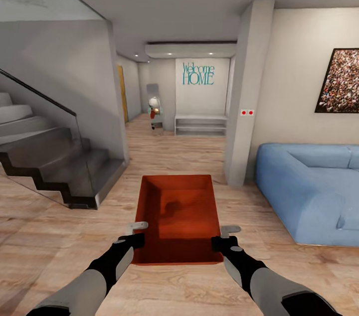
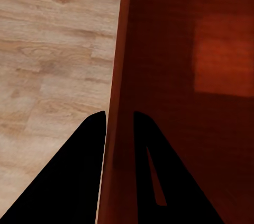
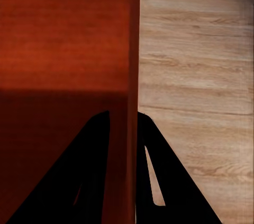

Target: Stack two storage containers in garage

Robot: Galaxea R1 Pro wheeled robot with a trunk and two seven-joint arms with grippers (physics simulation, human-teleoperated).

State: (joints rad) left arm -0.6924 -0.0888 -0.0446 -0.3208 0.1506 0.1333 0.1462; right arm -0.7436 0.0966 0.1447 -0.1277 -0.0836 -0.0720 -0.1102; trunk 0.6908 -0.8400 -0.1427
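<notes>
Held level above light wood plank floor (image 1: 164, 156) of the living room, one red-orange open-topped bin (image 1: 179, 216), rectangular, plain tapered walls, empty inside. Long axis ran near to far, near end close to the robot. Gripped on both long sides: left wall pinched by left gripper (image 2: 119, 115), right wall by right gripper (image 3: 124, 114), one finger inside, one outside.

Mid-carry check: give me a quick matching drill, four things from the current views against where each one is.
Things:
1. bin
2. sofa
3. stairs
4. Welcome HOME sign

Places:
A. far hallway wall
B. head view's left
C. between both grippers, each pinching a side wall
D. head view's right

Pairs: 1-C, 2-D, 3-B, 4-A
</notes>
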